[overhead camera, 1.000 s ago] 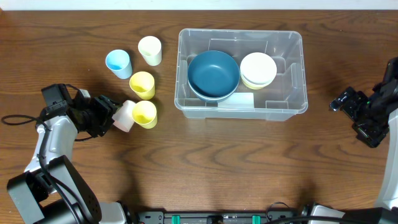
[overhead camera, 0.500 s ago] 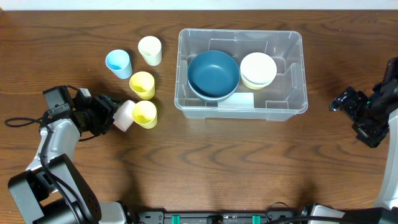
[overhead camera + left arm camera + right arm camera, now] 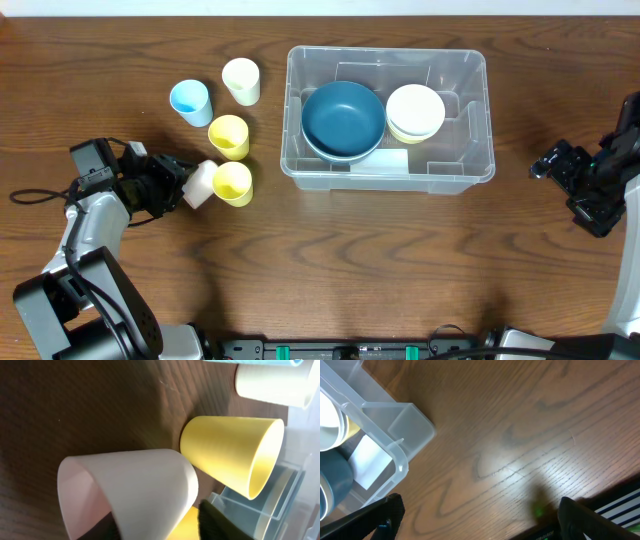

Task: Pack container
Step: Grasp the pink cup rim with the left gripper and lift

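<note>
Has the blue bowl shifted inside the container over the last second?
No. The blue bowl stays at the left end of the container, beside the white bowl.

The left arm [image 3: 88, 222] reaches up from the near left corner and bends at the elbow, so its wrist lies low and points to the right. The left gripper [image 3: 188, 183] is closing its two black fingers [image 3: 216, 519] (only the dark tips show in the wrist view) on a pale pink plastic cup [image 3: 130, 490] lying sideways between them. The right arm [image 3: 625, 150] stands at the far right. The right gripper [image 3: 545, 163] points almost straight down, with its fingers spread wide apart.
</note>
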You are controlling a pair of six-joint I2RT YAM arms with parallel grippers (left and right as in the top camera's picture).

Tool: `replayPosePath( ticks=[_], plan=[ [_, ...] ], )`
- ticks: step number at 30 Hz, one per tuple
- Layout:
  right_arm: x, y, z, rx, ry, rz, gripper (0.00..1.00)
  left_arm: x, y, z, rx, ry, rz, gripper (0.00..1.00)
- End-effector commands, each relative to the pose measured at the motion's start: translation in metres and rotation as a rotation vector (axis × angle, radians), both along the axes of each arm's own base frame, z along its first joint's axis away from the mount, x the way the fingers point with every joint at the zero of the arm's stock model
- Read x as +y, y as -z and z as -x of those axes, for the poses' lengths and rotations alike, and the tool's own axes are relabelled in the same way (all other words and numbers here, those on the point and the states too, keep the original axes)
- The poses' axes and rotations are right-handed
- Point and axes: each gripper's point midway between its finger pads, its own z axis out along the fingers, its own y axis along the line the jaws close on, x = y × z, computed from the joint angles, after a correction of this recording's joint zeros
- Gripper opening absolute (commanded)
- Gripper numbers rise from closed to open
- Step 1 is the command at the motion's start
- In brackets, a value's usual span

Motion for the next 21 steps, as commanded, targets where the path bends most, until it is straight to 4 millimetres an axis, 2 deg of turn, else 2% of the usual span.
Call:
replayPosePath(
  ticks=[1, 4, 8, 21],
  plan=[
    [-0.0005, -0.0026, 0.0013, -0.010, 0.015, -0.001, 0.99, -0.0016, 0.0033, 0.0018, 0.005, 0.005, 0.012, 0.42],
    [-0.0005, -0.0026, 0.0013, -0.010, 0.015, -0.001, 0.99, -0.0011, 0.0028, 0.0008, 0.000, 0.005, 0.009, 0.41],
    [-0.0005, -0.0026, 0.0013, -0.010, 0.015, -0.001, 0.99, -0.0005, 0.0022, -0.0006, -0.007, 0.005, 0.006, 0.34],
    [-0.0004, -0.0026, 0.0012, -0.010, 0.015, -0.001, 0.99, 0.0007, 0.0023, -0.0009, -0.008, 0.002, 0.002, 0.19]
  ],
)
